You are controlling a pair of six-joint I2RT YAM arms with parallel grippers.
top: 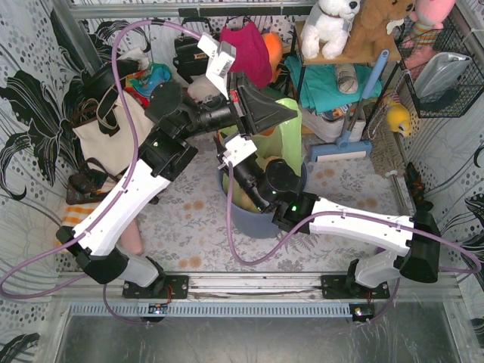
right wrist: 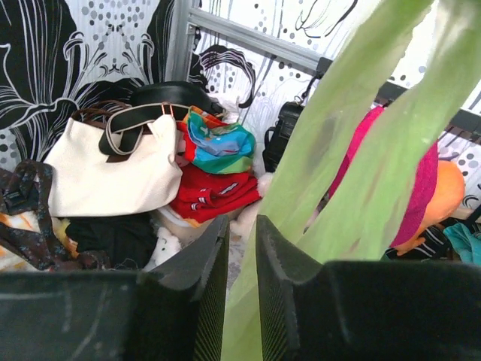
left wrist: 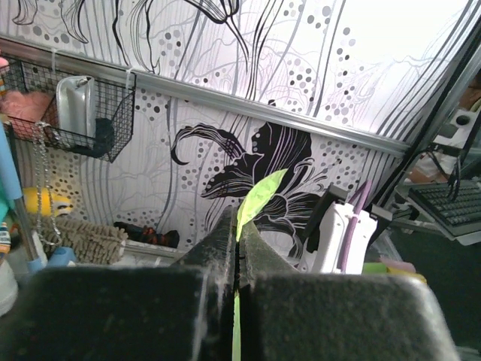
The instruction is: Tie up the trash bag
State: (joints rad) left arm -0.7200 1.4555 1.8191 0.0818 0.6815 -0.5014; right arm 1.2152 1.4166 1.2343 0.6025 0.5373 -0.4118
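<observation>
Trash bag [top: 293, 134]: sits in a round blue-grey bin [top: 253, 221] at the middle of the table [top: 189, 227], with its light-green film pulled up above the rim on the far side.

Left gripper [left wrist: 237, 226]: pressed together on a thin sliver of the green plastic, which pokes out past the fingertips in the left wrist view. Hangs just above the bag's raised top, at its far edge.

Right gripper [right wrist: 240, 226]: closed to a narrow slot on a gathered band of the bag, which runs up and to the right between the fingers. Sits at the bag's left side, over the bin.

Left arm: rises from its near-left base, bends high, points right.

Right arm: lies low from its near-right base, reaches left across the bin, wrist tipped up.
</observation>
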